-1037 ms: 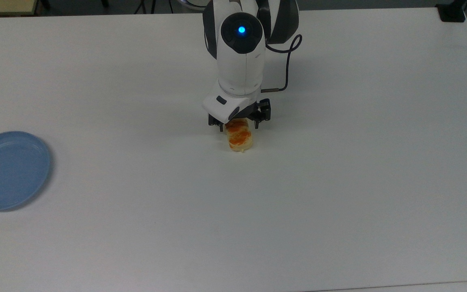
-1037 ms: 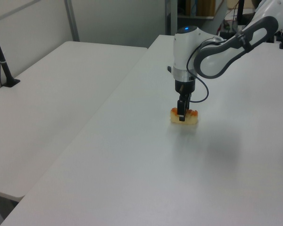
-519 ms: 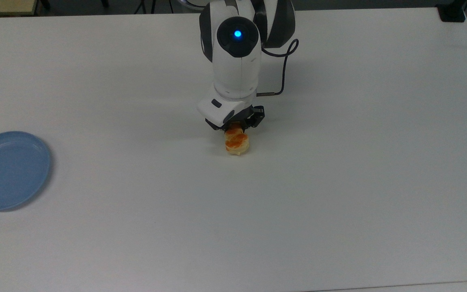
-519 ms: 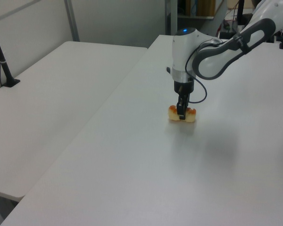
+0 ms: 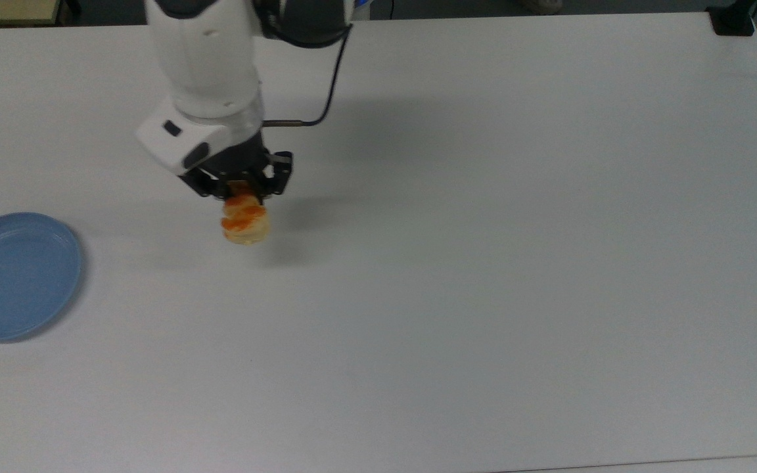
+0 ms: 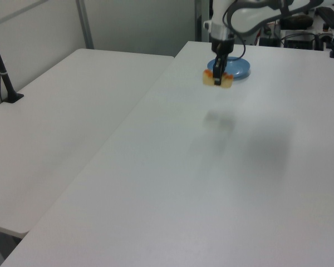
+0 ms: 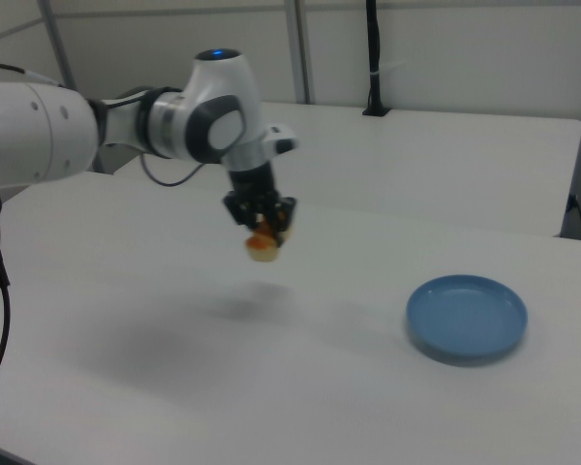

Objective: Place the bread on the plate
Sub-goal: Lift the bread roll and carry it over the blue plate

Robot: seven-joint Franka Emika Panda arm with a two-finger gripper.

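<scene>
In the top view, the robot's black two-fingered hand (image 5: 239, 190) is clamped on the small pale-yellow bread roll with orange glazed patches (image 5: 245, 221), holding it up off the white table (image 5: 483, 263), its shadow lying beside it. The round light-blue shallow plate (image 5: 14, 274) lies well apart at the top view's left edge.

In the left view, the hand (image 6: 217, 78) grips the bread roll (image 6: 218, 79) in the air near the far end of the table (image 6: 211, 183), in front of the plate (image 6: 236, 68).

In the right view, the hand (image 7: 262, 228) carries the roll (image 7: 263, 244) above the table (image 7: 174, 368); the plate (image 7: 467, 318) rests to the right view's right.
</scene>
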